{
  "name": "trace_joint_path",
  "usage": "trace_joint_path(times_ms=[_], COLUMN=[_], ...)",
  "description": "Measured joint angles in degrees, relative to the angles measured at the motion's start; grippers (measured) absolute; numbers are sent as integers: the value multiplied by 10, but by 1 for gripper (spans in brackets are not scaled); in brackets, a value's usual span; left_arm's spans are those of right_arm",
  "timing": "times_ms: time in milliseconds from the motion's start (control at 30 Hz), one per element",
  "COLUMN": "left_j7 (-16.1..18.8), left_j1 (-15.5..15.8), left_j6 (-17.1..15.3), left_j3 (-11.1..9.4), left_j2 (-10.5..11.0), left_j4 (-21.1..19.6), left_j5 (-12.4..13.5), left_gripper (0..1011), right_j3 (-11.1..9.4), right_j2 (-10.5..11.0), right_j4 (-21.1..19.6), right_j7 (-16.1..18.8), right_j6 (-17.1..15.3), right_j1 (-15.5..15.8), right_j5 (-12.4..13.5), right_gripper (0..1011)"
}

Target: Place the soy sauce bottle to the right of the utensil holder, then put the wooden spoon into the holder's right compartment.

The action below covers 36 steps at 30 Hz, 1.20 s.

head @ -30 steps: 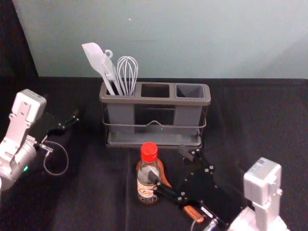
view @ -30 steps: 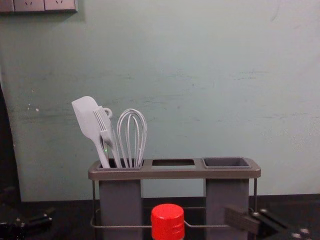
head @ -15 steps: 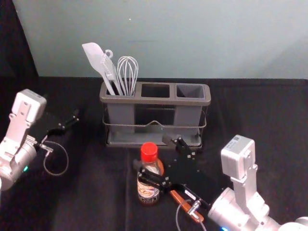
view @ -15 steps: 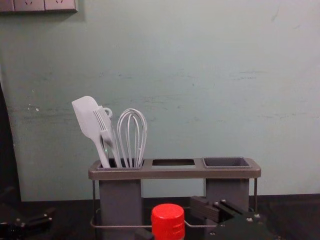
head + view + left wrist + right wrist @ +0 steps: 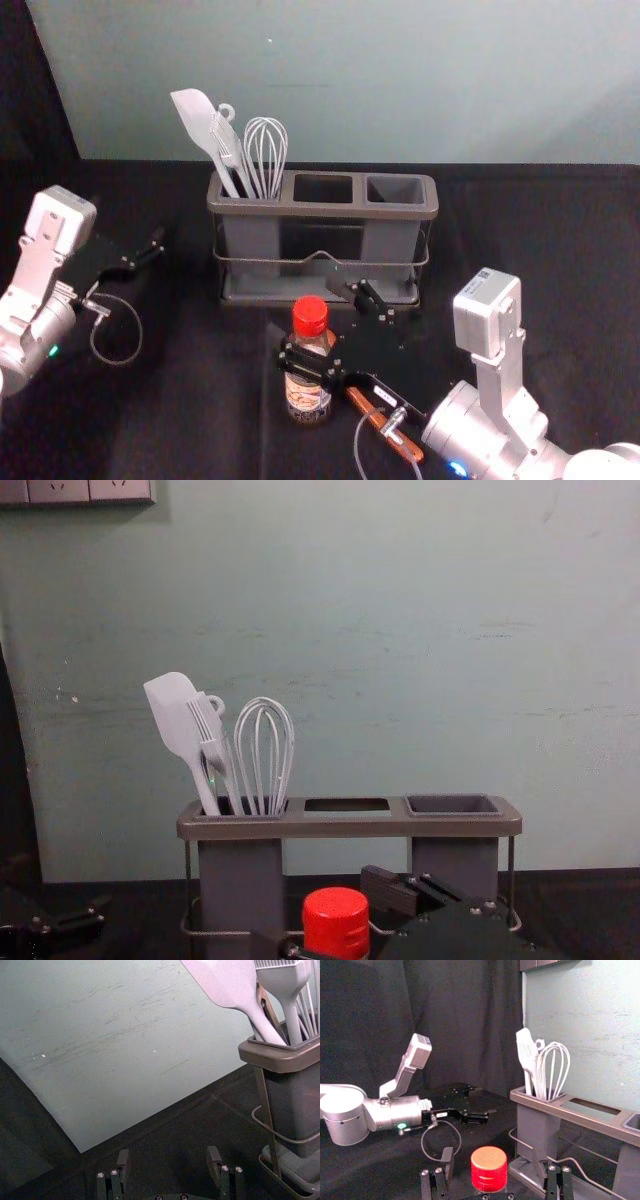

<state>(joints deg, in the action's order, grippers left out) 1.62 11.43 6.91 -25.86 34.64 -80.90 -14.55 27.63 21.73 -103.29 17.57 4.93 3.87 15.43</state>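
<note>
The soy sauce bottle (image 5: 308,398) stands upright in front of the utensil holder (image 5: 322,208). My right gripper (image 5: 309,318) is open around it, one finger on each side; in the right wrist view the red cap (image 5: 489,1170) sits between the fingertips of my right gripper (image 5: 493,1161), with gaps beside it. Partly hidden behind the bottle and under that gripper, the wooden spoon (image 5: 388,428) lies on the table. The holder's right compartment (image 5: 395,188) holds nothing. My left gripper (image 5: 150,250) is parked at the left; the left wrist view shows my left gripper (image 5: 169,1157) open.
A white spatula (image 5: 205,130), a brush and a whisk (image 5: 265,150) stand in the holder's left compartment. The holder's wire rail (image 5: 320,256) runs across its front, just beyond the right gripper. Behind rises a pale wall (image 5: 400,630).
My right gripper has moved leftward, and its fingers now stand around the bottle. The bottle, the spoon and the left arm have stayed put.
</note>
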Motion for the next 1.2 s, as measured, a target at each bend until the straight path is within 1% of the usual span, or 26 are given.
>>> trace_joint_path(times_ms=[300,367,467,500,567,633,667,700,733,800,833,867,933,1000,1033,1067,1200], left_j7=[0,0,0,0,0,0,0,0,0,0,0,0,0,0,0,0,0], left_j1=[0,0,0,0,0,0,0,0,0,0,0,0,0,0,0,0,0], left_j6=[0,0,0,0,0,0,0,0,0,0,0,0,0,0,0,0,0], left_j3=[0,0,0,0,0,0,0,0,0,0,0,0,0,0,0,0,0], left_j2=[0,0,0,0,0,0,0,0,0,0,0,0,0,0,0,0,0], left_j4=[0,0,0,0,0,0,0,0,0,0,0,0,0,0,0,0,0], left_j5=[0,0,0,0,0,0,0,0,0,0,0,0,0,0,0,0,0], left_gripper=[1000,1000,1000,1000,1000,1000,1000,1000,1000,1000,1000,1000,1000,1000,1000,1000,1000], right_j3=[-7,-10,-13,-14,-15,-17,-18,-19,-20,-21,-22,-22,-23,-24,-24,-25,-25], right_j2=[-10,-12,-17,-17,-18,-20,-21,-22,-22,-23,-24,-24,-24,-25,-25,-25,-26], right_j4=[3,4,4,4,3,3,3,2,2,2,1,1,1,0,0,-1,-1], right_j7=[16,20,24,24,26,27,27,27,28,29,30,30,31,32,32,32,34], right_j6=[-3,-3,-3,-4,-6,-9,-10,-11,-11,-12,-13,-13,-13,-14,-14,-15,-16], right_j1=[3,4,6,6,7,8,8,8,8,9,9,9,10,10,10,10,10], right_j5=[-1,-1,-6,-6,-8,-9,-9,-10,-10,-11,-11,-11,-11,-12,-12,-12,-12], right_gripper=[1003,984,927,893,863,789,769,715,715,656,596,557,514,433,421,384,377])
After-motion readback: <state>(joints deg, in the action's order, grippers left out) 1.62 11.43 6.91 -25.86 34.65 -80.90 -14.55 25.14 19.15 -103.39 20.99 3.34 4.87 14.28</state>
